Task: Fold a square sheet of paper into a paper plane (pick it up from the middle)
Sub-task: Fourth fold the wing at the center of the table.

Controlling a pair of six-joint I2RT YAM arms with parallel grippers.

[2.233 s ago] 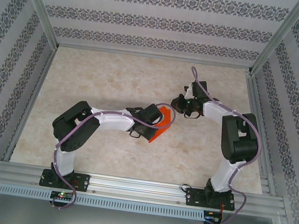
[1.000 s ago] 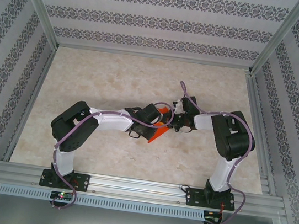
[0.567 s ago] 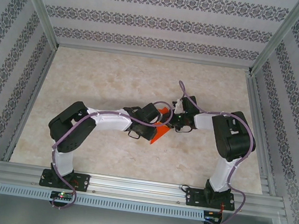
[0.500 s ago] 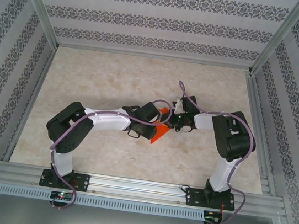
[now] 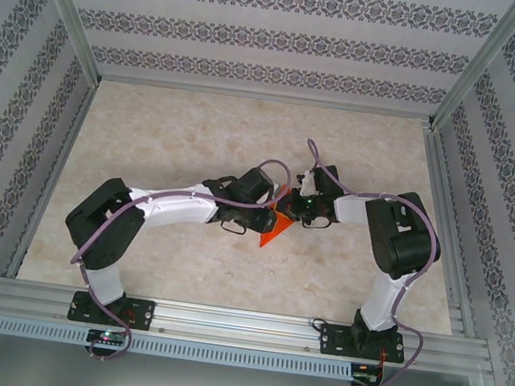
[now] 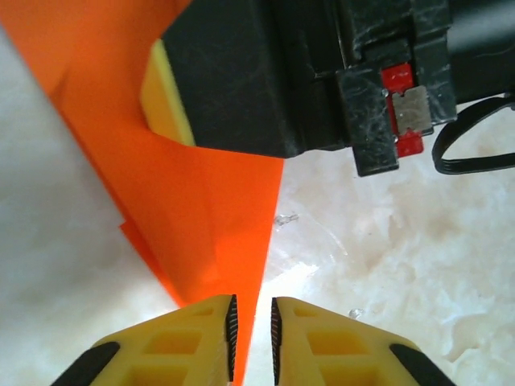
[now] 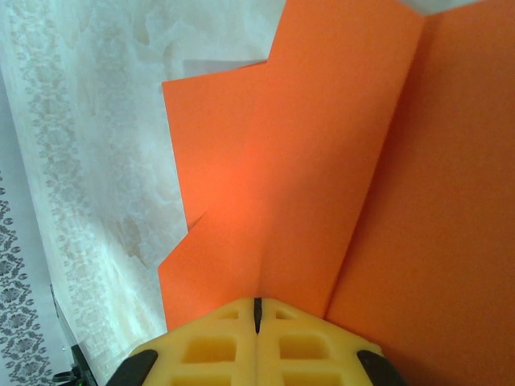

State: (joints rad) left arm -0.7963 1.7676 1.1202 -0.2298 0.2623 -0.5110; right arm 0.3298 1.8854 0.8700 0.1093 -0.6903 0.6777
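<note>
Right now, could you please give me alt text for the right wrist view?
The right gripper, at the bottom edge, has its yellow jaws shut on folded orange paper, which fills most of the frame, with creases running upward from the jaws. Pale marbled table shows at the upper left.

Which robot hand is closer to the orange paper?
Right: the right gripper has its fingers pinched shut on the orange paper. The left gripper sits at the paper's edge, fingers a little apart, not squeezing it.
</note>
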